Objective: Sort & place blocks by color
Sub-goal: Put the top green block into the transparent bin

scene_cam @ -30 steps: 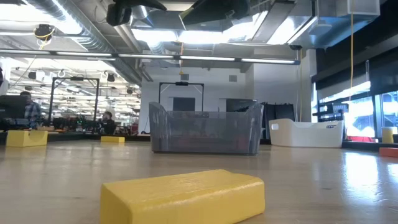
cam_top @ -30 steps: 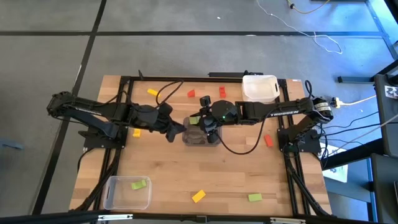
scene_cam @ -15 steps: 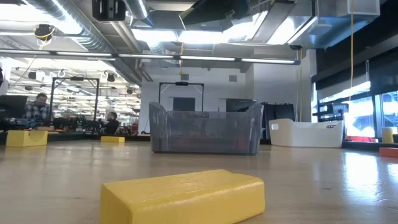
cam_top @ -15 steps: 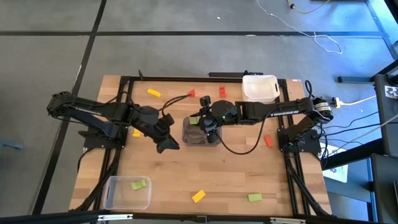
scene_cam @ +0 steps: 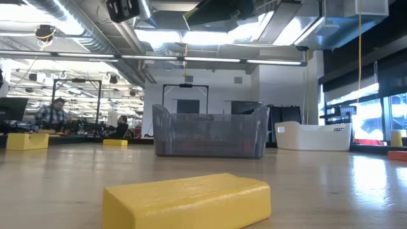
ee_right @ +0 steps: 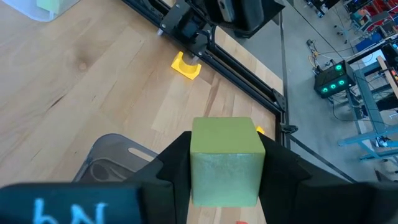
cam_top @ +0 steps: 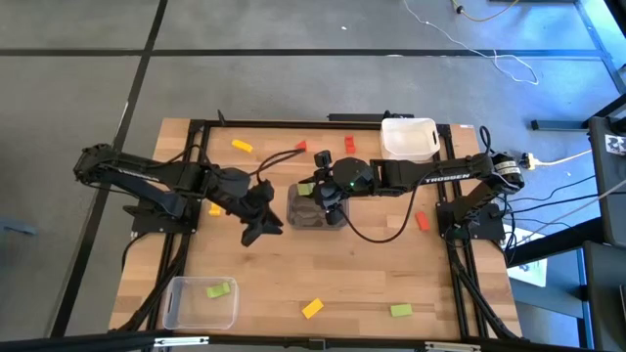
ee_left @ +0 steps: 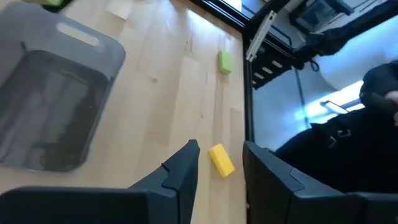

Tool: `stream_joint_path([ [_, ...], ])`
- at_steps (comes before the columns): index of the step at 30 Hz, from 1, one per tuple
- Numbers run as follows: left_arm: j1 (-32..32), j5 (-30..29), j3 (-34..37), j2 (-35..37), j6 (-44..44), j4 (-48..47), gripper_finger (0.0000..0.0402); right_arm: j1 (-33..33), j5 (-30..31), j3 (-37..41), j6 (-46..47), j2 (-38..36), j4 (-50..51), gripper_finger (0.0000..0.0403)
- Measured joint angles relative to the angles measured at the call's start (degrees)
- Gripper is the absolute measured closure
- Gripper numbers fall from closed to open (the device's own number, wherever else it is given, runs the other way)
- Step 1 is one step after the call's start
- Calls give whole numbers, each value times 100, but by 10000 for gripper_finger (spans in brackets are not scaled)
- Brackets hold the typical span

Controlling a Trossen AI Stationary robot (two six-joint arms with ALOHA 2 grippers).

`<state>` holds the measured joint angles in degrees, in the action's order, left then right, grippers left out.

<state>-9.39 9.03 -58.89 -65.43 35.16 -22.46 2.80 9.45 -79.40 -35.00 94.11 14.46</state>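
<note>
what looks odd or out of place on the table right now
The right tool holds a light green block above the grey bin, though the other green block sits in the clear bin. Red, yellow and green blocks lie scattered loose on the table. Nothing looks spilled or damaged.

White lettering reading "TROSSEN" runs along the forearm of the right arm (cam_top: 452, 177) in the high view, the only brand name that can be made out there. In the right wrist view, two light blue characters sit on the dark body of that arm's own wrist housing (ee_right: 59, 211), at the near edge; they are seen upside down and cut off, and look like "N" and "d" or "P", too partial to read as a word. No other text, number, label or sign can be read on the table, the bins, the blocks or in the room behind.
</note>
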Motion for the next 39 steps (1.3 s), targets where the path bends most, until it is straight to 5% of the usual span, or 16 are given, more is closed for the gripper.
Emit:
stream_joint_path([
  [17, 0, -526, -7, 33, -283, 0, 213, 1, 0, 0, 0, 0, -4, 271],
  [39, 0, -705, -4, -12, -729, 22, 210, -1, 2, 0, -1, 0, -8, 271],
])
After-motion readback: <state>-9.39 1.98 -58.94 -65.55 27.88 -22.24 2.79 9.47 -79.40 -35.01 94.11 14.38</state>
